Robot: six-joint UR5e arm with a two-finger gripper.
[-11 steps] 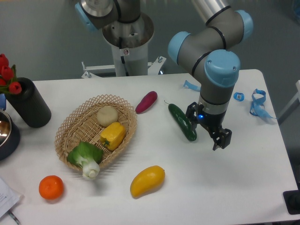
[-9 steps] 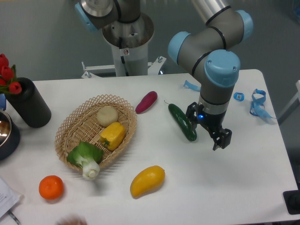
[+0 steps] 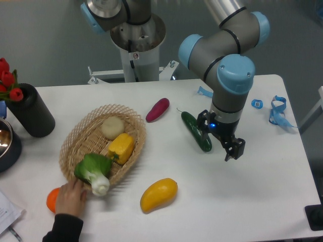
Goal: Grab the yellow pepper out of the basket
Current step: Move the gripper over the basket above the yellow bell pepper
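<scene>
Since the earlier frames a person's hand has come in at the front-left corner of the tabletop, touching the near end of the basket and covering most of the orange; the basket has shifted a little, and its contents with it. Toward the left edge stands a dark vase holding red tulips. Inside the basket lie a bok choy at the near end, the yellow pepper in the middle, and a pale round vegetable at the far end. In front of the basket rests a mango-shaped yellow fruit, and to the right of its far end a purple sweet potato. Right of centre, the tool has edged slightly left and hangs just beside a dark green cucumber, its jaws spread and holding nothing. It is well apart from the pepper, so the reach has barely begun, and the target's new position, with the hand close by, likely calls for a fresh aim.
</scene>
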